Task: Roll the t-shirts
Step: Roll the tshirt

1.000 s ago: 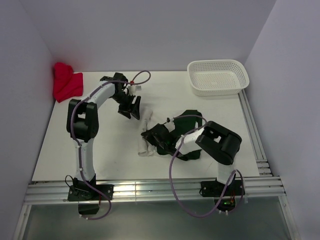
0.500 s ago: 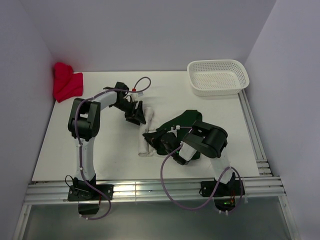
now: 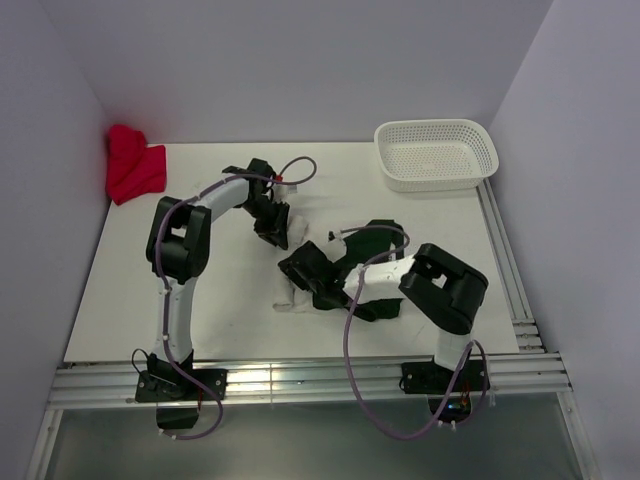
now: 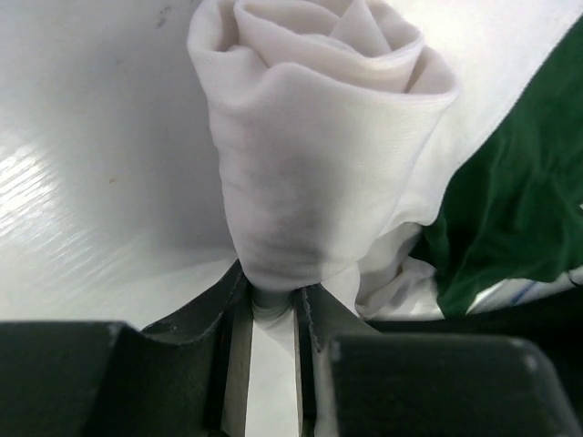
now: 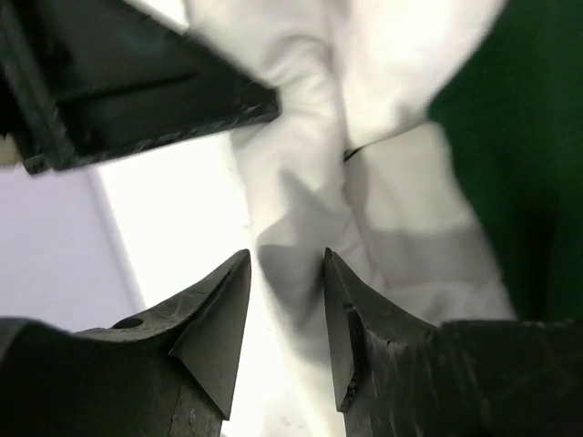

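The off-white t-shirt [image 3: 290,296] lies as a rolled tube in the middle of the table, its spiral end [image 4: 310,164] facing the left wrist camera. My left gripper [image 3: 275,228] is shut on that tube's far end, with cloth pinched between its fingertips [image 4: 271,293]. My right gripper [image 3: 298,268] hovers over the tube's middle with its jaws open [image 5: 287,264]; white cloth [image 5: 401,228] lies just beyond them. The dark green t-shirt [image 3: 380,234] lies crumpled to the right of the roll, partly under my right arm, and shows in both wrist views [image 4: 519,209] [image 5: 510,164].
A white mesh basket [image 3: 436,182] stands at the back right. A red cloth [image 3: 133,165] sits bunched in the back left corner. A metal rail runs along the table's near and right edges. The left gripper's black body [image 5: 137,91] is close above my right jaws.
My left gripper has come down onto the far end of the white roll and closed on it. My right gripper's jaws have parted over the roll.
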Motion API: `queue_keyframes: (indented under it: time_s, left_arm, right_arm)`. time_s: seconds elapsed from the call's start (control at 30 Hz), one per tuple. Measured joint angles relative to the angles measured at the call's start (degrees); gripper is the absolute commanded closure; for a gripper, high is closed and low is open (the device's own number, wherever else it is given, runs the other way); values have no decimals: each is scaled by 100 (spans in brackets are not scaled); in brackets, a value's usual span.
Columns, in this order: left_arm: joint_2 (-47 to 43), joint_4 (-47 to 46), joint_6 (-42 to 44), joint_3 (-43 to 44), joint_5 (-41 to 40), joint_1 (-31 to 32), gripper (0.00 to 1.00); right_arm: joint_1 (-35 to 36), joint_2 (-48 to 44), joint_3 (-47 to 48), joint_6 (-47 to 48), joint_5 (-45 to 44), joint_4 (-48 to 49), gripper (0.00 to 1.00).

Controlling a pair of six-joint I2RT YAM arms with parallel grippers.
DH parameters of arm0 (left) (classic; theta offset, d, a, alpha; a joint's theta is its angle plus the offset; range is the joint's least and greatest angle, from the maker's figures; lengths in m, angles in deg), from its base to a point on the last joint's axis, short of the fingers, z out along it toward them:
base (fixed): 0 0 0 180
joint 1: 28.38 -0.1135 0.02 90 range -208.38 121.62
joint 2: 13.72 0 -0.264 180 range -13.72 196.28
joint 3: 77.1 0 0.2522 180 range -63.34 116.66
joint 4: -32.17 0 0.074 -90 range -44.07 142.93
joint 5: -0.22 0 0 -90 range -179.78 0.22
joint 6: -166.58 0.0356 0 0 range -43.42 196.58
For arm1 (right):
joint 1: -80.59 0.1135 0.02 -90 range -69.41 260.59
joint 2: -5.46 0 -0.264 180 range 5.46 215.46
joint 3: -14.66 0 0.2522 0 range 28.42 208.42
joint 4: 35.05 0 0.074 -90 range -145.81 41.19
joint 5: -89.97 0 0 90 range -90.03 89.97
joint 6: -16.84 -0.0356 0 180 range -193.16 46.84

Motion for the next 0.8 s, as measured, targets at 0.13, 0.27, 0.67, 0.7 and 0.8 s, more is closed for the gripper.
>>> queue_keyframes:
  time_s: [0.13,0.27,0.67,0.7,0.8]
  left_arm:
    - [-59,205,50,103,-487,114,84]
    - [-76,374,107,177,-828,138,84]
    - [-76,599,129,291,-1292,199,83]
    - [-76,599,129,291,-1305,203,83]
    - [-76,610,129,299,-1329,214,82]
  right_arm:
    - [326,-9,1023,385,-463,-1725,53]
    - [686,111,1825,527,-800,-2992,53]
    - [1416,946,3276,629,-1180,-5178,49]
    - [1443,979,3338,632,-1204,-5292,49]
    - [1491,1093,3550,638,-1252,-5659,48]
